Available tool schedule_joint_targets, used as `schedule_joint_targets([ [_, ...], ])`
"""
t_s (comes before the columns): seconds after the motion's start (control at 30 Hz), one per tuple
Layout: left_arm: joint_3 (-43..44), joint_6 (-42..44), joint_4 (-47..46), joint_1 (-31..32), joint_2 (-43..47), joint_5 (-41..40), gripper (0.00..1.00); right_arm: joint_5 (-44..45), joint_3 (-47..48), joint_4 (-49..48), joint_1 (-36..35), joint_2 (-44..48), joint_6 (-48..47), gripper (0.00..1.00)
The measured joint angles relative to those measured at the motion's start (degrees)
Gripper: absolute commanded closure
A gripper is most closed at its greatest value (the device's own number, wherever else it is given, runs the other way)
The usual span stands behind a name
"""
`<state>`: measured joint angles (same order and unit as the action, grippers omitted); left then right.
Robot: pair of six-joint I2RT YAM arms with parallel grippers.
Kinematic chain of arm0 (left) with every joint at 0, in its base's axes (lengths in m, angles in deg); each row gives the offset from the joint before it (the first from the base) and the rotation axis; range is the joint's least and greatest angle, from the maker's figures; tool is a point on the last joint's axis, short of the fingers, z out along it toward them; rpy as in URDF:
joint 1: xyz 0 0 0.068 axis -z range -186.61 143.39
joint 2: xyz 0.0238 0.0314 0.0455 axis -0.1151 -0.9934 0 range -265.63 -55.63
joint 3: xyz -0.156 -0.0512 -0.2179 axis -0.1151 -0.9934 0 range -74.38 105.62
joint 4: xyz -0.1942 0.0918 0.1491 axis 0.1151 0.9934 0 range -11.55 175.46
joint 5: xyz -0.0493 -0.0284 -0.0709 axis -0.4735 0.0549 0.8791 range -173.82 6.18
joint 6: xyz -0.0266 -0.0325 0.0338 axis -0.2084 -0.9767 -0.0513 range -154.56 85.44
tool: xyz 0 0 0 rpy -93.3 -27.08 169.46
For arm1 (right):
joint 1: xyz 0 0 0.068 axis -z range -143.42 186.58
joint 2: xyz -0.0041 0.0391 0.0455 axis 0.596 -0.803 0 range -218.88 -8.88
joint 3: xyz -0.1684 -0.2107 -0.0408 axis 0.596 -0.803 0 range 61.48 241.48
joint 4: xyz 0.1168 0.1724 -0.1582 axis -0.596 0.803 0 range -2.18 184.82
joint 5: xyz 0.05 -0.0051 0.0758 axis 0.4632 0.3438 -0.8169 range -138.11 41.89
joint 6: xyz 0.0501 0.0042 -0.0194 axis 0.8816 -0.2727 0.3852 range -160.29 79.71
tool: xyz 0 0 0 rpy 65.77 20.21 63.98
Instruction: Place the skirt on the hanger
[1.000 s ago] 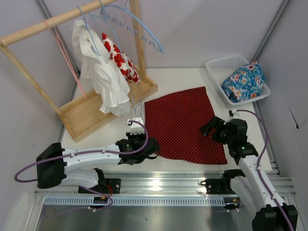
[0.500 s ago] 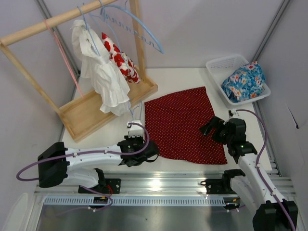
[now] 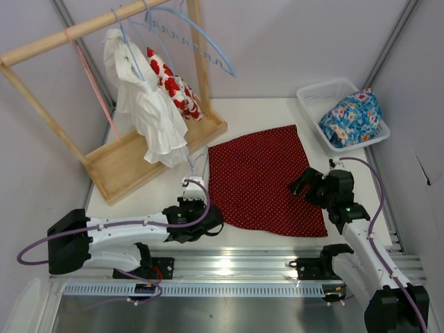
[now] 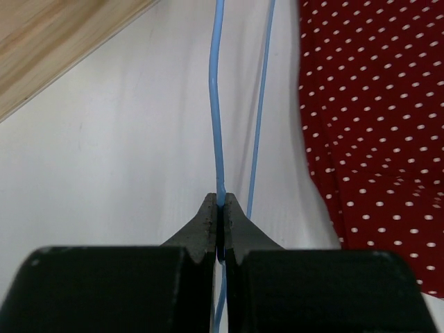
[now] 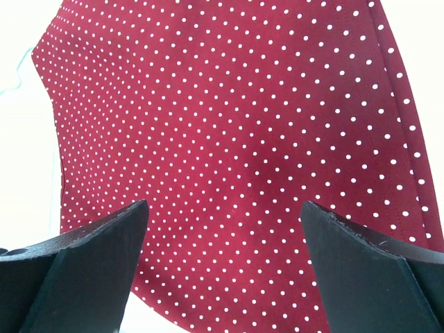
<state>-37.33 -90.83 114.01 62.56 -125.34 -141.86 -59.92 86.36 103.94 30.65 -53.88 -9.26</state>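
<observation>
Your left gripper (image 4: 220, 208) pinches the hanger (image 4: 216, 104) by thin wire at its fingertips, so it may swivel or slip out. Your right gripper (image 5: 223, 208), spread wide over the skirt (image 5: 229, 104), could bunch the cloth, though I can't tell whether it is touching.

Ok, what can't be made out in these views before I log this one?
- The hanger: the left wrist view cuts it off at the top edge. In the top view it is too thin to trace the hook.
- The skirt: part of its right edge is hidden under the right gripper in the top view.
- Right gripper: open above the skirt, but contact is unclear in either view.
</observation>
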Motion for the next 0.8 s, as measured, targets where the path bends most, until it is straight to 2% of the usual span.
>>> schedule_joint_targets([
  [0.23, -1.4, 3.3, -4.4, -0.4, 1.4, 0.9, 0.86, 0.7, 0.1, 0.1, 0.0, 0.0, 0.0, 0.01],
  [0.5, -1.7, -3.3, 2.3, -3.2, 0.9, 1.4, 0.52, 2.9, 1.2, 1.9, 0.0, -0.3, -0.1, 0.01],
  [0.53, -1.4, -4.2, 3.8, -3.2, 0.6, 1.3, 0.42, 3.7, 1.7, 2.6, 0.0, -0.5, -0.1, 0.01],
  [0.6, 0.4, -6.2, 8.3, -3.3, 0.1, 1.4, 0.32, 5.4, 3.0, 4.6, 0.0, -1.2, 0.0, 0.01],
  [0.63, 1.9, -7.0, 10.8, -3.3, 0.0, 1.5, 0.22, 6.6, 4.0, 6.3, 0.2, -1.9, 0.0, 0.01],
  [0.73, 6.6, -7.9, 15.7, -3.3, 0.6, 2.2, 0.13, 9.3, 6.3, 9.7, 0.9, -3.1, 0.0, 0.01],
  [0.8, 9.9, -6.6, 16.5, -3.3, 2.7, 4.4, 0.12, 11.2, 7.0, 11.1, 1.8, -3.1, 0.4, 0.01],
])
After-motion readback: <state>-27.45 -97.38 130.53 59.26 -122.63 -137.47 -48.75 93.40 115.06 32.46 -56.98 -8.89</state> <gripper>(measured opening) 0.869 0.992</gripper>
